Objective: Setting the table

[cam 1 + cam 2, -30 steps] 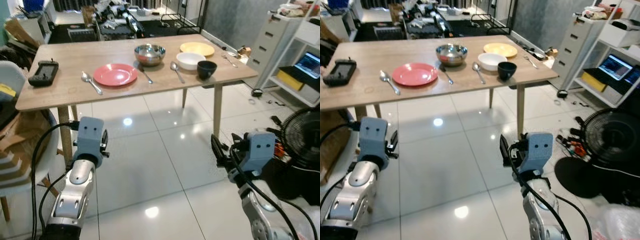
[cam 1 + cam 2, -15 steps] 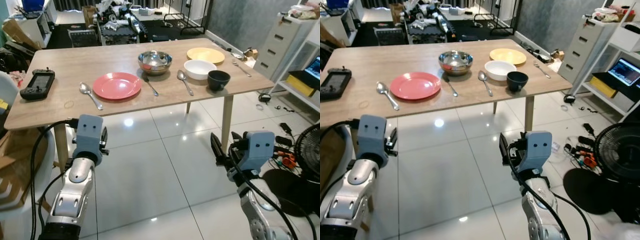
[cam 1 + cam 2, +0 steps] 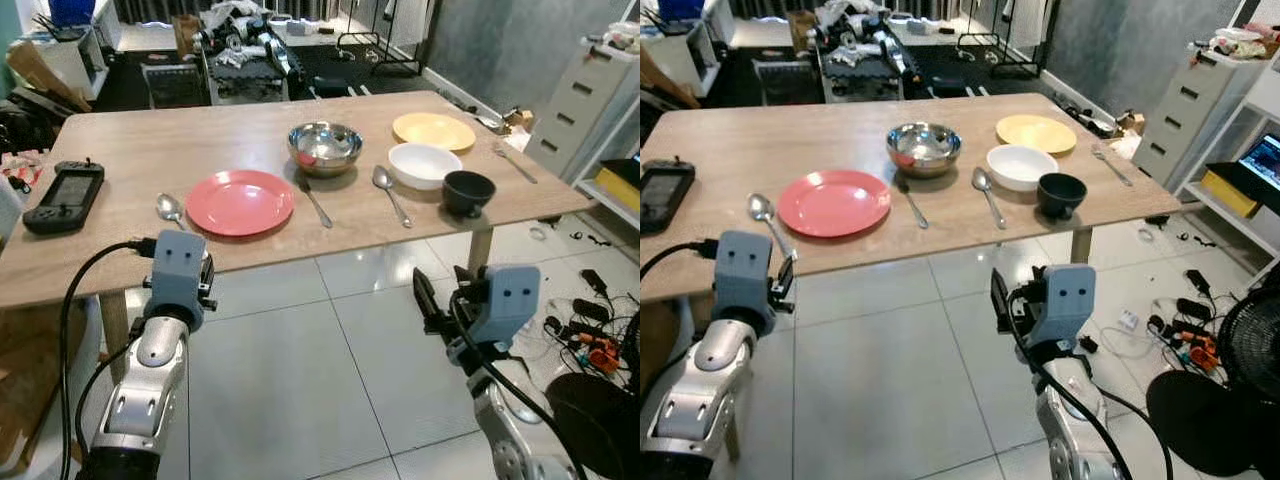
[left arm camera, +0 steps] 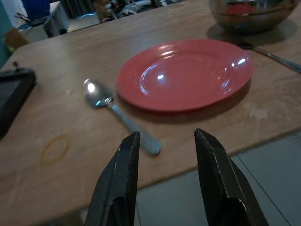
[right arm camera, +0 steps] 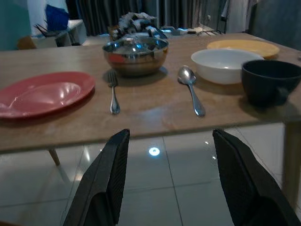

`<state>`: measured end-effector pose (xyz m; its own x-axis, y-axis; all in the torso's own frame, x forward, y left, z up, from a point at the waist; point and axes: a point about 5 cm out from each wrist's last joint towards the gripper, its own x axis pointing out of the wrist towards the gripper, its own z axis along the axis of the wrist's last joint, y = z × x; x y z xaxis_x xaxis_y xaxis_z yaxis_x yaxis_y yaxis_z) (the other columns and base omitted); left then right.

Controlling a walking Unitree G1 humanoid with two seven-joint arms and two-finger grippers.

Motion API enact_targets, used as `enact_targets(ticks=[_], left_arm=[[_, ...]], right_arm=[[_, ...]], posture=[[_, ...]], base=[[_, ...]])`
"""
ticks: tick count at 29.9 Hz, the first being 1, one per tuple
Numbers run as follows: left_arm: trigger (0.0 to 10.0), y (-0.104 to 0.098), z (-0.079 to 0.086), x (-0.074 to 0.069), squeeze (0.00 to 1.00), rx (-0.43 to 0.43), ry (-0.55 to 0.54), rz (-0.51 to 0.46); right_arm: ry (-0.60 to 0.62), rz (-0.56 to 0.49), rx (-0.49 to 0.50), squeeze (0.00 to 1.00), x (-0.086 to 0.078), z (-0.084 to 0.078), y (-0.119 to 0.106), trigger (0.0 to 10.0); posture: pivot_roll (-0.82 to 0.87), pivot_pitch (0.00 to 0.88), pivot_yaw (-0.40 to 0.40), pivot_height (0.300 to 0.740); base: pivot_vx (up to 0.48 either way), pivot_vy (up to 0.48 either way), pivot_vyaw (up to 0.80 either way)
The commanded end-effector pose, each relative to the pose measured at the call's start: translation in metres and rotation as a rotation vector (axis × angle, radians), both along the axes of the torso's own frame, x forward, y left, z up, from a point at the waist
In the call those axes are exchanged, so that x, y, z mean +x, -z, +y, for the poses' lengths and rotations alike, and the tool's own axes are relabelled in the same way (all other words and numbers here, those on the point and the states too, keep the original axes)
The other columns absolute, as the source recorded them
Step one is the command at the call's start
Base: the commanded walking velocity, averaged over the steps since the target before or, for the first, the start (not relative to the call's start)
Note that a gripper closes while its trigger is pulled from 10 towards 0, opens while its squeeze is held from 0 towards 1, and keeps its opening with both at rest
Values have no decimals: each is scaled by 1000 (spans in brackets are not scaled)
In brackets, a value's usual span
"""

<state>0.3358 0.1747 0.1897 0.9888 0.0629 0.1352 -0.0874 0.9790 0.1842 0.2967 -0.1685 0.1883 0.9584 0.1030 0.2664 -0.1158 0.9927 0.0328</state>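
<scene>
Dishes wait on the wooden table, robot close to its near edge.

The red plate lies between 2 utensils. Left gripper and right gripper hang in front of the edge, both wide open, holding nothing; better to raise them above the tabletop before reaching.

Open right gripper faces the table's near edge: red plate, fork, steel bowl, spoon, white bowl, black cup.

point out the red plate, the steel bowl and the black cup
red plate [image 3: 240, 202], left eye view, centre of its face
steel bowl [image 3: 325, 147], left eye view, inside of the bowl
black cup [image 3: 1061, 194], right eye view, its outer wall
</scene>
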Motion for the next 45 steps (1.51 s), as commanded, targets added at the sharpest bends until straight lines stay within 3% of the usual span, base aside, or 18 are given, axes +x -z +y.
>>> enact_targets(ticks=[1, 17, 31, 37, 45], left_arm=[[10000, 6, -1, -1, 0, 7, 0, 22], [10000, 6, 0, -1, 0, 10, 0, 20], [10000, 8, 1, -4, 0, 28, 0, 24], [10000, 9, 1, -7, 0, 51, 12, 19], [10000, 3, -7, -16, 0, 75, 160, -16]], right_arm=[[16, 16, -1, 0, -1, -5, 4, 10000], [-28, 34, 11, 0, -2, 8, 7, 10000], [-96, 66, 17, 0, -1, 33, 14, 10000], [-78, 81, 9, 0, 1, 32, 15, 10000], [-21, 98, -3, 0, 6, 23, 15, 10000]], posture=[[56, 107, 53, 740], [58, 106, 54, 740], [62, 103, 51, 740], [63, 102, 49, 740], [65, 98, 46, 740]], base=[[480, 0, 0], [480, 0, 0], [463, 0, 0], [0, 0, 0], [0, 0, 0]])
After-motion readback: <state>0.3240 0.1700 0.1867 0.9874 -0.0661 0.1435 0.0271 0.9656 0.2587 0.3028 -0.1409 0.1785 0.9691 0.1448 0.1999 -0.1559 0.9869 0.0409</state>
